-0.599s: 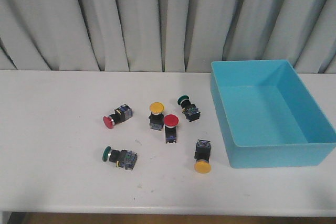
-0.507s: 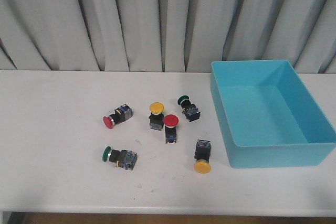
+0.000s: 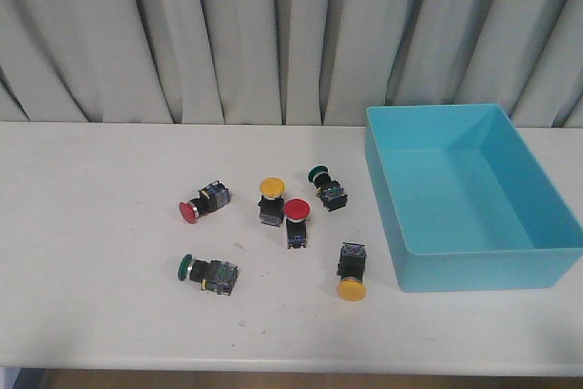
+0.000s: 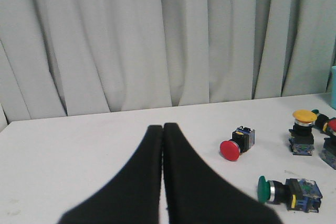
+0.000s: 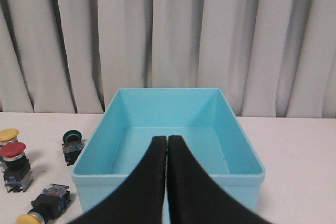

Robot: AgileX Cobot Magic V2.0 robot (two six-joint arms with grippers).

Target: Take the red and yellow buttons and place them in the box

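Nothing is in the box (image 3: 547, 252) yet; it sits empty at 3 o'clock on the table (image 3: 91, 316), its near left corner just beside the nearer yellow button (image 3: 351, 272). All four wanted buttons lie loose around the table's centre. The left red (image 3: 202, 203) lies on its side at 9 o'clock of the cluster. The upright yellow (image 3: 271, 199) and upright red (image 3: 296, 221) stand touching or nearly so at the centre, and the nearer yellow lies at 5 o'clock, cap toward the robot. Two green ones must stay out: one (image 3: 326, 187) at 1 o'clock, near the upright pair, the other (image 3: 209, 272) at 7 o'clock.

Both arms hang back. The left gripper (image 4: 163, 128) and right gripper (image 5: 167, 140) each have their fingers pressed together on nothing.

Likely risks:
- Jaws must part before descent, or the tips will shove a button away
- The upright pair is crowded, so a finger going for one may topple or drag the other
- Buttons on their sides can roll off their round caps when pinched
- The 1 o'clock green could be caught by mistake
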